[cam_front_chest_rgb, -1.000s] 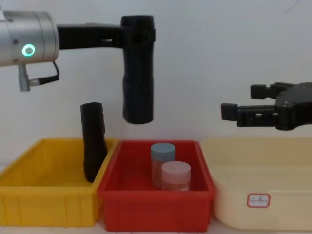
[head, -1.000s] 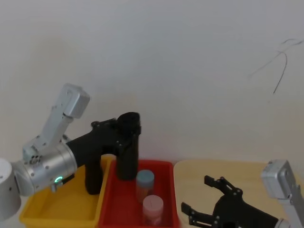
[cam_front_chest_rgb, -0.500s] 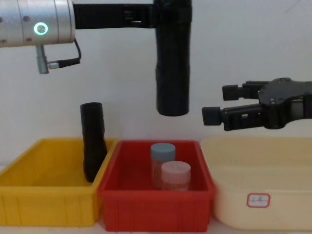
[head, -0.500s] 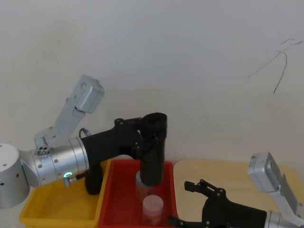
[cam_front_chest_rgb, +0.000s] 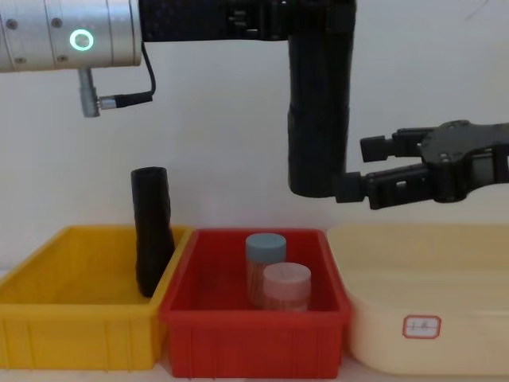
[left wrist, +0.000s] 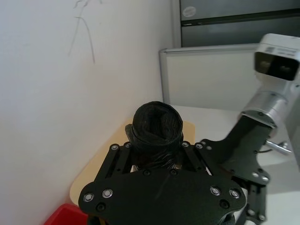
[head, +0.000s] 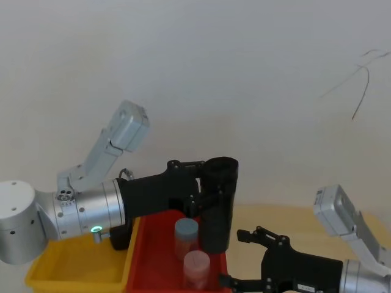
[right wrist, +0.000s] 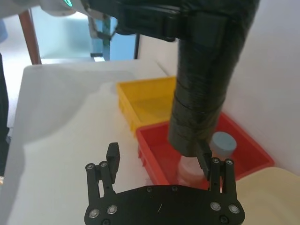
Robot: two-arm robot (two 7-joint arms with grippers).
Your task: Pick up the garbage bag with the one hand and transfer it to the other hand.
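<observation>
Matt garbage bag (cam_front_chest_rgb: pixel 320 103); glossy plastic red bin (cam_front_chest_rgb: pixel 254 322); brushed-metal left wrist (cam_front_chest_rgb: pixel 48 36)

Open air — jars (cam_front_chest_rgb: pixel 286 286) well below

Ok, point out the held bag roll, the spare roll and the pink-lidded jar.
held bag roll (cam_front_chest_rgb: pixel 320 111), chest view, its side
spare roll (cam_front_chest_rgb: pixel 151 227), chest view, its side
pink-lidded jar (cam_front_chest_rgb: pixel 286 275), chest view, its lid

Arms raised — left gripper (head: pixel 206 186) clamped, right gripper (cam_front_chest_rgb: pixel 367 169) spread.
</observation>
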